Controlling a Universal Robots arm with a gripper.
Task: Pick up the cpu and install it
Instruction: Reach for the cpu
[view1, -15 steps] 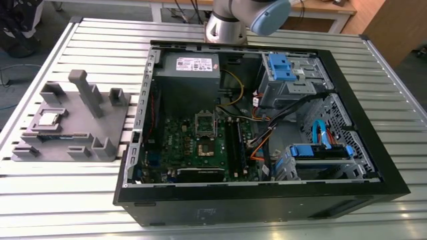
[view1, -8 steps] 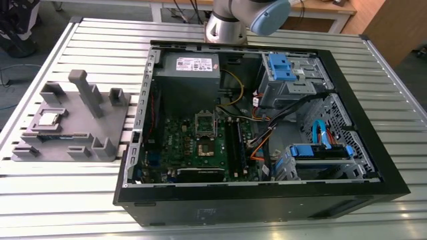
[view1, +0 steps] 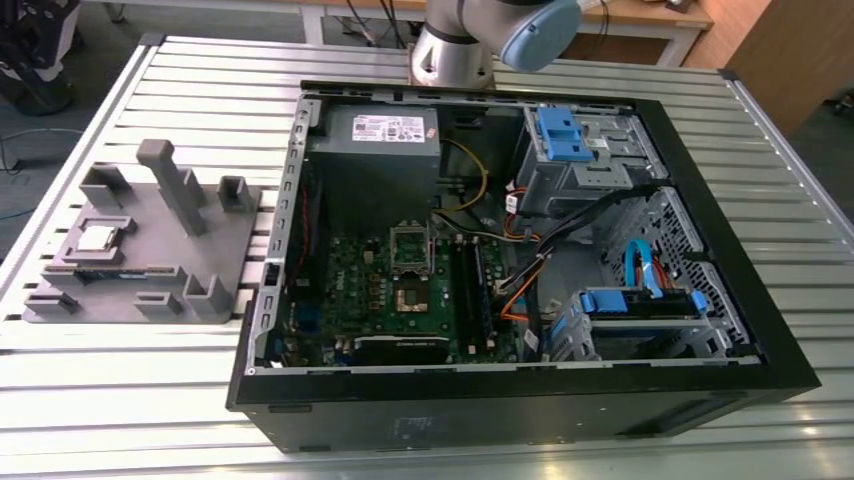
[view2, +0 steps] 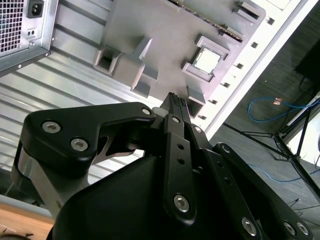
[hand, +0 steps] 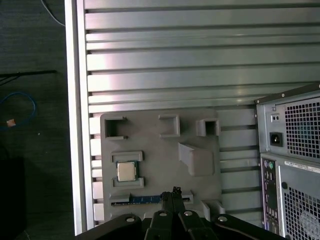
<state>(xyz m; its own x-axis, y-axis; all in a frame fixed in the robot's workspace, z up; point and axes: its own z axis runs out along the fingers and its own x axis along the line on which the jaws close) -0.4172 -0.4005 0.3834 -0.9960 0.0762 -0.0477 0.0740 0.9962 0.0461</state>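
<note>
The cpu (view1: 96, 238) is a small silver square lying flat in a recess of the grey holder block (view1: 147, 290) at the exterior view's left. In both wrist views the cpu (view2: 206, 61) (hand: 126, 171) lies far below, uncovered. My gripper (view2: 175, 98) (hand: 174, 192) hangs high above the holder, its black fingers pressed together at the tips with nothing between them. The open computer case holds the green motherboard (view1: 350, 290), with a dark square socket (view1: 411, 297) near its middle.
A raised silver frame (view1: 411, 246) stands just behind the socket. A thin memory stick (hand: 145, 199) lies in a holder slot near the cpu. Cables, blue drive bays (view1: 577, 140) and the power supply (view1: 384, 135) crowd the case. The slatted table ends (hand: 75, 125) beside the holder.
</note>
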